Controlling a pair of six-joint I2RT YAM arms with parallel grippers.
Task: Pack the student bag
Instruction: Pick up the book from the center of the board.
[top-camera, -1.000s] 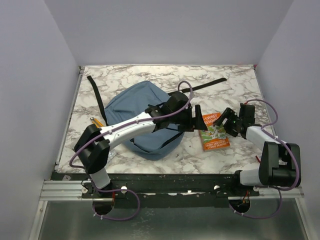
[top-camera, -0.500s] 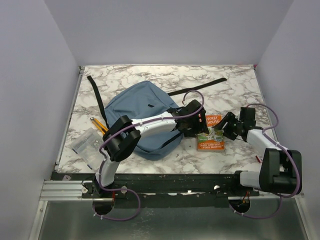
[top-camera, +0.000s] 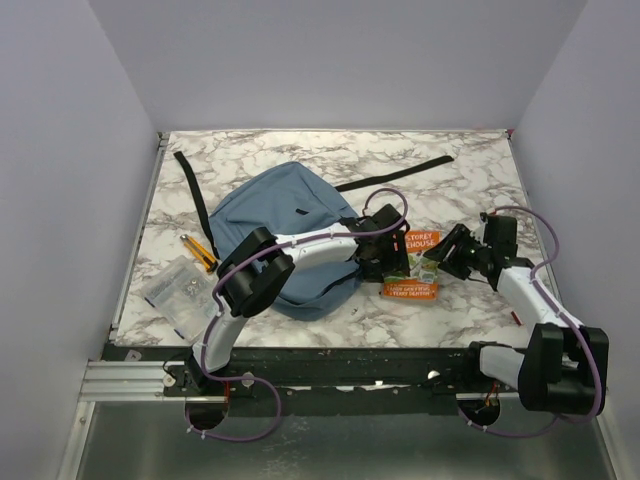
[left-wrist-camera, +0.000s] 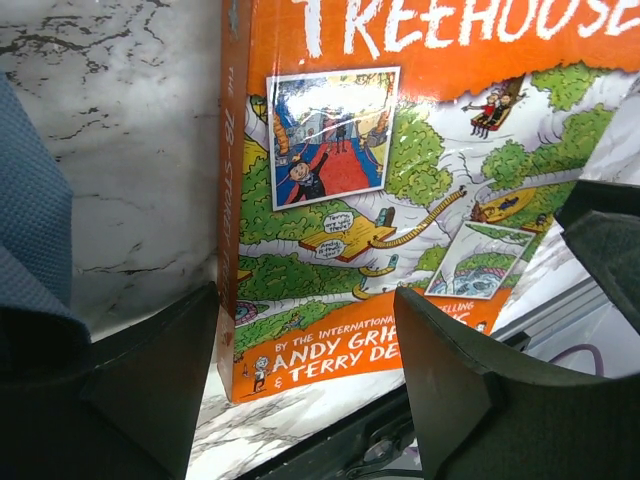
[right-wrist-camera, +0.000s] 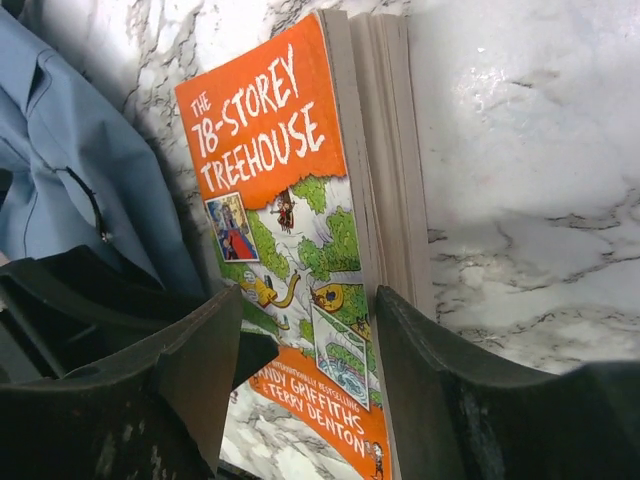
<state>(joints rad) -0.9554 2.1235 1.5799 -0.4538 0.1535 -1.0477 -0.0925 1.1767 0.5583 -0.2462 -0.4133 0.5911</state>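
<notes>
The student bag (top-camera: 275, 225), a dusty-blue backpack, lies flat at the table's centre left; its fabric shows in the right wrist view (right-wrist-camera: 70, 150) and the left wrist view (left-wrist-camera: 30, 230). An orange book (top-camera: 410, 270), "The 78-Storey Treehouse", lies just right of it. My left gripper (top-camera: 385, 260) is open over the book's spine corner (left-wrist-camera: 300, 250), one finger (left-wrist-camera: 150, 390) on each side. My right gripper (top-camera: 447, 257) is open at the book's other side, one finger (right-wrist-camera: 440, 400) against the page edge (right-wrist-camera: 385, 200), the other above the cover.
Yellow pencils (top-camera: 197, 247) and a clear plastic pouch (top-camera: 180, 288) lie left of the bag. Black straps run at the back left (top-camera: 195, 195) and back right (top-camera: 395, 172). Grey walls close in the marble table (top-camera: 480, 190) on three sides.
The left gripper has come down off the bag to the book's left edge. The right gripper has moved left, and the book has slid left toward the bag.
</notes>
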